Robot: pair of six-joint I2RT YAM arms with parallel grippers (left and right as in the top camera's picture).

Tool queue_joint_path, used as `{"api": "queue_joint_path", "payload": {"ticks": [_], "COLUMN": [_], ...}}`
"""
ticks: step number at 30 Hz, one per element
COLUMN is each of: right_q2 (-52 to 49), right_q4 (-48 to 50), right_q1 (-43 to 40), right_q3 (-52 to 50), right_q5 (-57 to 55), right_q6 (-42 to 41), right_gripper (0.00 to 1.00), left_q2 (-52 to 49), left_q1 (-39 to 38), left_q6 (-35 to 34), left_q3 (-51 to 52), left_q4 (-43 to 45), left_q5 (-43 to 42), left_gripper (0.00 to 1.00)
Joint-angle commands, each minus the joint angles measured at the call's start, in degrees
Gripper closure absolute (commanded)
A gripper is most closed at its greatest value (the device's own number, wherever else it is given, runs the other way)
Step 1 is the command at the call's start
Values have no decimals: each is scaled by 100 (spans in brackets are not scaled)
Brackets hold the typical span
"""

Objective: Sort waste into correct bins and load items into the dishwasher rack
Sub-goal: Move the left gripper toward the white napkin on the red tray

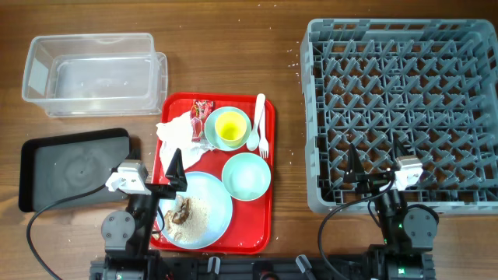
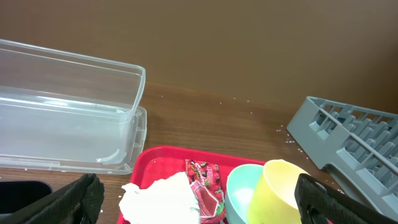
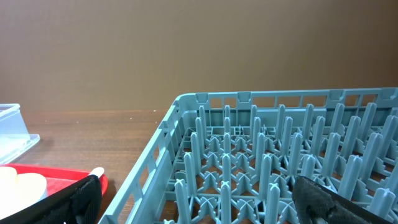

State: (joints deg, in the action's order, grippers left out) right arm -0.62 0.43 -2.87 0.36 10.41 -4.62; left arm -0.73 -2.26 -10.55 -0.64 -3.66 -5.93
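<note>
On the red serving tray (image 1: 264, 218) lie a crumpled white napkin (image 1: 177, 132), a red snack wrapper (image 1: 202, 115), a yellow cup (image 1: 231, 128) standing inside a mint bowl, a second mint bowl (image 1: 246, 176), a white spoon (image 1: 255, 120) and fork (image 1: 264, 140), and a light-blue plate (image 1: 210, 202) with crumbly food scraps (image 1: 181, 210). The clear tub (image 1: 93, 74) and the black tray (image 1: 70, 167) are left of it. The grey rack (image 1: 405, 109) is on the right. My left gripper (image 1: 156, 175) is open and empty at the red tray's near left edge. My right gripper (image 1: 376, 167) is open and empty above the rack's near edge.
In the left wrist view, between my fingers (image 2: 196, 208), the napkin (image 2: 158, 199), wrapper (image 2: 208, 186) and cup (image 2: 280, 190) are close; the tub (image 2: 68, 112) is beyond. The right wrist view, between my fingers (image 3: 199, 208), shows the rack's pegs (image 3: 261, 155). Crumbs dot the wooden table.
</note>
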Motion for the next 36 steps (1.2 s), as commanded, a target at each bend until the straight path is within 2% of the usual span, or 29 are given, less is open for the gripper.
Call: {"api": "queue_joint_path", "payload": {"ticks": [1,34,36], "right_q2": [-68,-68,-68], "right_q4": [33,33,33], "right_q1": [24,24,24], "right_q3": [-7,-7,-7], "right_q5": [-39,-39,-39], "right_q6": [55,55,55], "right_gripper": [0,0,0], "left_q2": [20,20,20], "left_q1": [-37,-35,-37], "left_q6": [114,114,-76], "left_q3": [33,33,33], "left_q4": [-17,-17,302], "left_q5": [-87,-87,-295], "left_gripper": [0,0,0]}}
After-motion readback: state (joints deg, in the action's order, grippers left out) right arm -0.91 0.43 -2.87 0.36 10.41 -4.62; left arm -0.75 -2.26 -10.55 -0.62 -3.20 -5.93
